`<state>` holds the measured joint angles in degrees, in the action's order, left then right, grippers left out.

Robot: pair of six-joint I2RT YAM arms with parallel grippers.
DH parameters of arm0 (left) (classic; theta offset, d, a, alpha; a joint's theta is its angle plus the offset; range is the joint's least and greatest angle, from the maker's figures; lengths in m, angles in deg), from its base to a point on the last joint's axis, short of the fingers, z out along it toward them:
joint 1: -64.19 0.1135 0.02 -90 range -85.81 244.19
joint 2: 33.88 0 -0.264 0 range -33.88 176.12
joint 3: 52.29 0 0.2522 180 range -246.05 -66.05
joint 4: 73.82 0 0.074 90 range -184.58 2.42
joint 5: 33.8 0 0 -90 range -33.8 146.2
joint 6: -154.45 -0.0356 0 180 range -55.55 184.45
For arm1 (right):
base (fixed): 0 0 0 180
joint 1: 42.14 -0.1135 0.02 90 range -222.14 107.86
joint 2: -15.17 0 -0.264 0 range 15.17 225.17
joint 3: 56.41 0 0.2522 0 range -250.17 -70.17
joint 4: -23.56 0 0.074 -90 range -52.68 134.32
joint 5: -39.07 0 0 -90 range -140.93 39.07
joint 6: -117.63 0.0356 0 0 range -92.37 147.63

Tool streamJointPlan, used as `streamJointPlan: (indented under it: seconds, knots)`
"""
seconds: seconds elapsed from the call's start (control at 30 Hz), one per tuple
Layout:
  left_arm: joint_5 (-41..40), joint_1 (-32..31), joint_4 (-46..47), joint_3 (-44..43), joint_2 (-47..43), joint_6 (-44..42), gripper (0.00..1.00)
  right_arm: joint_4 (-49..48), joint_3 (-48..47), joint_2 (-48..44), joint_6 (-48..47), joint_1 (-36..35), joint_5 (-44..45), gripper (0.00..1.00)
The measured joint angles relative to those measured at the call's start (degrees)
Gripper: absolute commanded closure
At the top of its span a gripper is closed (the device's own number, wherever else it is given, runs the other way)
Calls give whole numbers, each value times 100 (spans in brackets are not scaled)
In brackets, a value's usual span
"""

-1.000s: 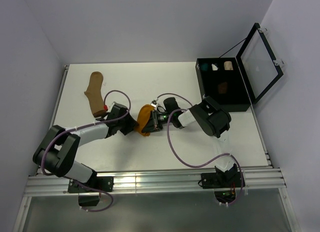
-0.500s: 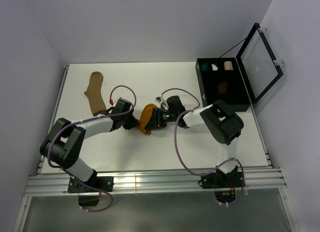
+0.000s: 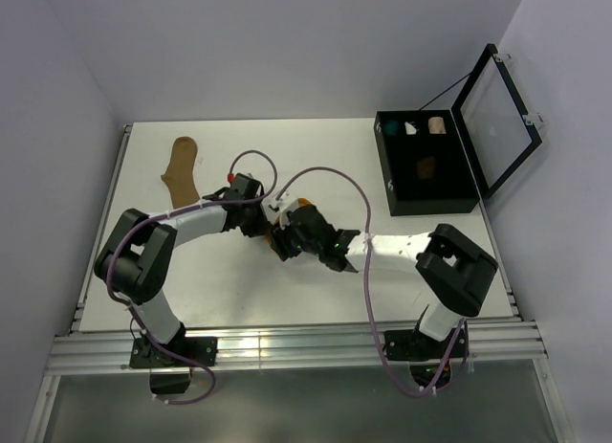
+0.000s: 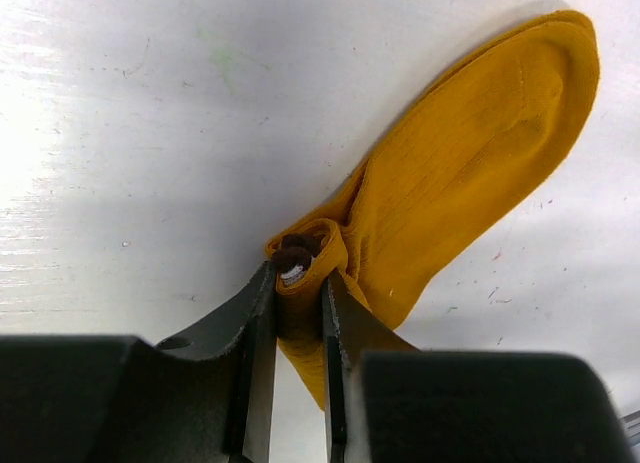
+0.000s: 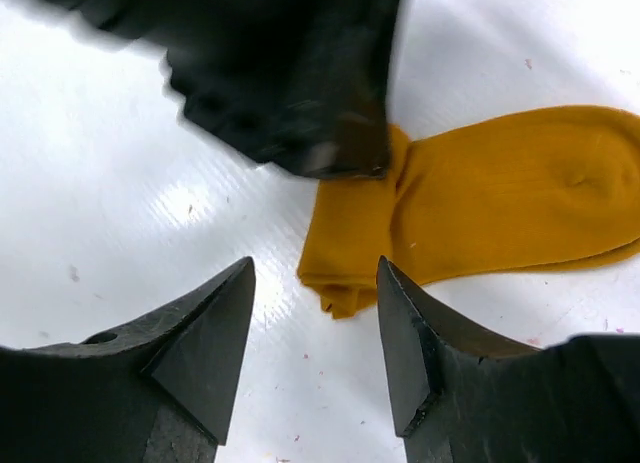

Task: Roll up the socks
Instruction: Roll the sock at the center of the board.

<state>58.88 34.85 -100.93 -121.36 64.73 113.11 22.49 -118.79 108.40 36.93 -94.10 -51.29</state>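
A: Top view first. Where's the mustard sock (image 3: 303, 208)?
B: Mid-table (image 3: 330, 161), mostly hidden under both wrists, only a bit of orange shows. Left gripper (image 3: 260, 227) comes in from the left, right gripper (image 3: 285, 242) from the right, tips close together over it
A: Other socks?
B: Tan sock (image 3: 180, 170) lies flat at the far left, its near end partly hidden by the left arm. Black case (image 3: 435, 206) sits far right w/ its lid (image 3: 497, 113) up. Teal, white & cream bundles (image 3: 411, 128) are in its far row, and sth brownish is in a nearer compartment, can't tell what
A: Jaws from up there?
B: Can't tell, too small. Left wrist cam settles it: left gripper (image 4: 298, 305) is clamped on a rolled-up end of the mustard sock (image 4: 470, 173), fabric pinched btw. both jaws. The rest of the sock lies flat on the table (image 4: 150, 133), running off to the far right of that view
A: And the right wrist cam?
B: Right gripper (image 5: 315, 273) has its jaws well apart, holding nothing. Mustard sock (image 5: 520, 203) lies flat just beyond the tips, its folded end showing in the gap btw. them; can't tell if they touch it. Left gripper (image 5: 290, 83) is a dark blur on the far side, right at the sock's edge
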Motion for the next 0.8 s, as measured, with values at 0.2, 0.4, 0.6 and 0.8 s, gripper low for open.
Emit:
streamJointPlan:
  seconds: [0.2,0.4,0.6,0.8]
  knots:
    - [63,4,-142,-127,66,-168,96,33,-22,223,-925,-763,1241,38]
    - [103,7,-170,-142,68,-251,96,111,-236,761,-1436,-1038,1792,38]
    - [120,7,-197,-170,98,-254,95,116,-378,1056,-1694,-1123,2039,41]
    - [177,26,-210,-195,125,-254,94,72,-459,1327,-1871,-1174,2315,60]
